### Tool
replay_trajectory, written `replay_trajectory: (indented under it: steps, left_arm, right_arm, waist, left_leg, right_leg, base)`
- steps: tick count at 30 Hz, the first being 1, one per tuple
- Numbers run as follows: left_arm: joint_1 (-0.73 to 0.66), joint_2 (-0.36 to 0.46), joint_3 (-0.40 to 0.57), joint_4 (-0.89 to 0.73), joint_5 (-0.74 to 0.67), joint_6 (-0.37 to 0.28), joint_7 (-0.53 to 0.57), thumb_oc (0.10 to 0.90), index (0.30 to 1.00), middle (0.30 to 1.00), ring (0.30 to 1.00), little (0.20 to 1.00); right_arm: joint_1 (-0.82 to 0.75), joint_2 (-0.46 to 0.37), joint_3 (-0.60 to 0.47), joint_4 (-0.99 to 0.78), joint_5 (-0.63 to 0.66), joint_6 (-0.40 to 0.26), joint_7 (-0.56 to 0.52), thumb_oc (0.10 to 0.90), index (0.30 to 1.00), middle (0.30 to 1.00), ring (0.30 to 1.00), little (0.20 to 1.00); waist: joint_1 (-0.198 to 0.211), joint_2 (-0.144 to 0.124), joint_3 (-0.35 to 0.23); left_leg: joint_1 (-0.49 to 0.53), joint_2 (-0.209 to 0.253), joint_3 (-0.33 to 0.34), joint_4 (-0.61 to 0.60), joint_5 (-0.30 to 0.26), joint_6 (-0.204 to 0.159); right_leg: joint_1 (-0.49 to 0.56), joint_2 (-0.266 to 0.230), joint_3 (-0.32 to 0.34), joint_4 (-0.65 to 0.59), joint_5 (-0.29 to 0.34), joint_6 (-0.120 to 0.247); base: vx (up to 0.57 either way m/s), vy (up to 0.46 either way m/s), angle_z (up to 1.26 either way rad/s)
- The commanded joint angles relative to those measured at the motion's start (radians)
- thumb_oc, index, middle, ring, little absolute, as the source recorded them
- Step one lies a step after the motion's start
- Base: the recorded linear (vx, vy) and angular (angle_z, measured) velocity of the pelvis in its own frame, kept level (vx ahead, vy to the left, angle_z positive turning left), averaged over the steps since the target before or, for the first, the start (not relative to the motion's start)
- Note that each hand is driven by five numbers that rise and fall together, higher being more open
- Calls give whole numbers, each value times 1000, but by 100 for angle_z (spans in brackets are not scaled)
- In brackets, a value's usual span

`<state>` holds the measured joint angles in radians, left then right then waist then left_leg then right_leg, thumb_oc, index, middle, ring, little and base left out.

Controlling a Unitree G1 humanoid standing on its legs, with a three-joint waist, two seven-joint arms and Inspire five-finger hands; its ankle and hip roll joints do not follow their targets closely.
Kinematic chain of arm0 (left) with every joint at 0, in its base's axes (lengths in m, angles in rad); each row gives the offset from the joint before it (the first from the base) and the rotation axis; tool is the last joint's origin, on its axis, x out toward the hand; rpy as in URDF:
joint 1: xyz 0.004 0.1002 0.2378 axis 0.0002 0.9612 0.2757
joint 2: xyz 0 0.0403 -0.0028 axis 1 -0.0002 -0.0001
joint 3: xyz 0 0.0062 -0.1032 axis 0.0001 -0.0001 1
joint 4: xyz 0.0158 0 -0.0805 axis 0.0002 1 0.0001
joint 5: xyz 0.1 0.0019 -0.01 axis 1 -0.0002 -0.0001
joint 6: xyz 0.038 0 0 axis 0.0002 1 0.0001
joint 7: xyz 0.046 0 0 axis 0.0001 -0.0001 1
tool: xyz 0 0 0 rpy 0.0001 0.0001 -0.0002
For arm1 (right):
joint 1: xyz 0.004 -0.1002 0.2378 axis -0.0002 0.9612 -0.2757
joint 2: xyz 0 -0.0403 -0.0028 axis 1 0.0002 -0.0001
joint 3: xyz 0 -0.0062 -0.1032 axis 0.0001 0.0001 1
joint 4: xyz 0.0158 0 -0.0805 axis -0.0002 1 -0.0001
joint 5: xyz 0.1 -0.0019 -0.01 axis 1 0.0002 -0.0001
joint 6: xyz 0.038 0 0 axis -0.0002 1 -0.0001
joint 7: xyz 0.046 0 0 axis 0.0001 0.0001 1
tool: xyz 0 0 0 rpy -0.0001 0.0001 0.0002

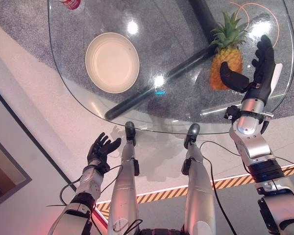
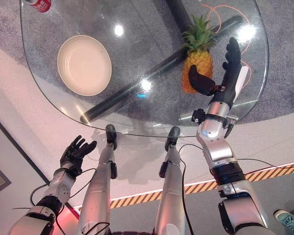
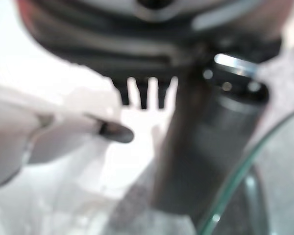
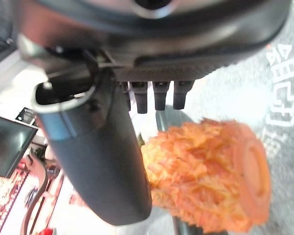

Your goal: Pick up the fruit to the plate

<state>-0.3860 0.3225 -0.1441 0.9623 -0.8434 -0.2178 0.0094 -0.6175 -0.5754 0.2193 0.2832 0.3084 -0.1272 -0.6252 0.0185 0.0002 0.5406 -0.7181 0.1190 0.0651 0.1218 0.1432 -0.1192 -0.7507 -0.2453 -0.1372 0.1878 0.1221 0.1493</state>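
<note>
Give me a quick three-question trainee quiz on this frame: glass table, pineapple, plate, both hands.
1. True or false: the orange pineapple with a green crown already lies on the round cream plate.
2. Which hand is at the pineapple? A) left hand B) right hand
3. Fill in: the plate on the clear glass table holds ____.

Key: 1. False: the pineapple lies on the table's right part, apart from the plate. 2. B: its thumb is over the fruit and its fingers are to the right of it, not closed. 3. Nothing.
</note>
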Motion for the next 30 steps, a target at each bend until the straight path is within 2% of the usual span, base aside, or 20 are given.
replay_trajectory:
  steps: [1, 8, 16, 30]
  left_arm:
    - [67, 30, 15, 24, 23, -11, 5, 800, 900, 900, 900, 900]
    - [77, 28, 15, 17, 23, -12, 7, 800, 900, 900, 900, 900]
    - [83, 23, 19, 12, 20, -15, 13, 800, 900, 900, 900, 900]
    - [92, 22, 21, 8, 15, -20, 9, 800, 900, 900, 900, 900]
  right_arm:
    - [25, -57, -10, -60, 11, -9, 13, 800, 900, 900, 900, 900]
    - [35, -55, 1, -82, 11, 2, 38, 800, 900, 900, 900, 900]
    - [73, -48, -26, -168, -3, -33, 27, 800, 900, 900, 900, 900]
    - [117, -55, -22, -213, -9, -11, 53, 800, 900, 900, 900, 900]
  waist:
    - [-17, 0, -21]
    - [-18, -1, -21]
    - [-30, -4, -21]
    - [-36, -7, -21]
  left_leg:
    - [-46, -39, -13, 88, -64, 13]
    - [-44, -37, -11, 86, -62, 14]
    - [-47, -36, -8, 86, -62, 14]
    - [-46, -33, -5, 80, -59, 13]
  right_leg:
    - [-26, 24, -41, 23, -13, -2]
    - [-26, 26, -42, 26, -14, -4]
    - [-32, 30, -34, 27, -14, -2]
    - [-31, 29, -31, 23, -12, -1]
  base:
    - [0, 0, 0]
    - [0, 0, 0]
    - [0, 0, 0]
    - [0, 0, 0]
